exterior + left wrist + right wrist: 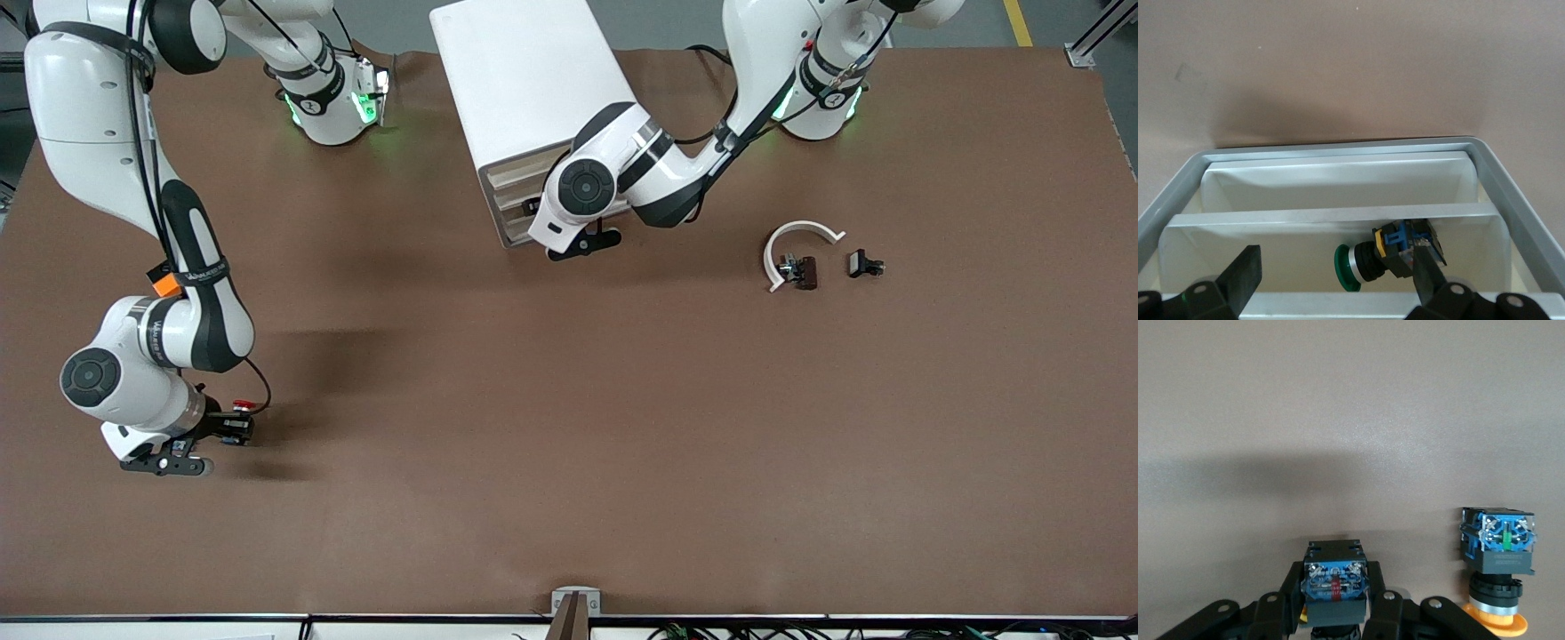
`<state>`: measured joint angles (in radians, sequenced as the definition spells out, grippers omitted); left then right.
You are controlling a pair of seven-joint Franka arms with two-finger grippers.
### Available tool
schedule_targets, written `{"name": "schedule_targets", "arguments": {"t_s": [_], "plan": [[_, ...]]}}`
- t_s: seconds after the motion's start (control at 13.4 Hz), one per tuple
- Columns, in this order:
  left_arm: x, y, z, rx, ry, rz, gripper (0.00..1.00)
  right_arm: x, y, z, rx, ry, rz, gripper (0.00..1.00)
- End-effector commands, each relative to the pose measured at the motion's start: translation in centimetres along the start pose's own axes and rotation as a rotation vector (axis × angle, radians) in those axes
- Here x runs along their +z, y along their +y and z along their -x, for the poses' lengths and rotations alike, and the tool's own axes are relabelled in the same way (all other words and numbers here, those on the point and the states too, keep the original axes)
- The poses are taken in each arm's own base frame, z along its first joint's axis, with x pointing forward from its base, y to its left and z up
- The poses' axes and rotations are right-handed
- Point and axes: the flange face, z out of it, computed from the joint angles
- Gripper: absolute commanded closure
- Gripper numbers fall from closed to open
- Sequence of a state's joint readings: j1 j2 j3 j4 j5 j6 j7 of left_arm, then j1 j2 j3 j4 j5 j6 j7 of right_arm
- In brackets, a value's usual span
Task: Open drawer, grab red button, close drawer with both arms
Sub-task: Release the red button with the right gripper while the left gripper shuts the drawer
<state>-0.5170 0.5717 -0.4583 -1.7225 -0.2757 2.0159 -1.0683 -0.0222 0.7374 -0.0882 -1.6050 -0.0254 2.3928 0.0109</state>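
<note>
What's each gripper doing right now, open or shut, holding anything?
Left gripper: open, empty, at the open drawer of the cabinet.
Right gripper: shut on the button, low over the table at the right arm's end.

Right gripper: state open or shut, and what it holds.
Shut on the button. In the right wrist view the right gripper has its fingers pressed against the blue base, over bare table.

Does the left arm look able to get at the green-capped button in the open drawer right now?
Probably yes. The left tool hangs open directly over the drawer, and the green-capped button lies uncovered in its compartment between the fingers; only the nearby divider wall might crowd one finger.
</note>
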Motion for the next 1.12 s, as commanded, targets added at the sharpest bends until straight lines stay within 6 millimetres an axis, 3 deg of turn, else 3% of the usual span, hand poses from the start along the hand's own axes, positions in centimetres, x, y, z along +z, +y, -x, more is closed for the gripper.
{"name": "schedule_targets", "arguments": {"t_s": [0.0,0.37,0.45,0.67,0.74,0.82,1.04], "plan": [[0.2,0.0,0.3,-0.026,-0.027,0.005,0.0,0.3,0.4,-0.6,-0.015,-0.004,0.006,1.0],[0.1,0.0,-0.1,-0.031,-0.018,0.004,0.0,1.0,0.8,-1.0,-0.011,-0.004,0.01,1.0],[-0.7,-0.1,-0.5,-0.024,-0.006,0.012,0.0,0.8,1.2,-1.2,-0.005,0.001,0.01,1.0],[-6.2,-0.9,-4.3,0.038,0.124,0.049,0.0,1.4,1.3,-1.1,-0.004,-0.005,0.011,1.0],[-7.9,-1.0,-5.4,0.062,0.164,0.06,0.0,1.3,1.2,-1.2,-0.005,-0.002,0.011,0.36],[-10.1,-1.5,-6.9,0.072,0.193,0.087,0.0,1.2,1.4,-1.4,-0.007,0.003,0.011,0.0],[-14.7,-4.9,-11.5,0.175,0.245,0.12,0.0,0.9,1.2,-1.4,-0.021,0.006,0.01,0.0]]}}
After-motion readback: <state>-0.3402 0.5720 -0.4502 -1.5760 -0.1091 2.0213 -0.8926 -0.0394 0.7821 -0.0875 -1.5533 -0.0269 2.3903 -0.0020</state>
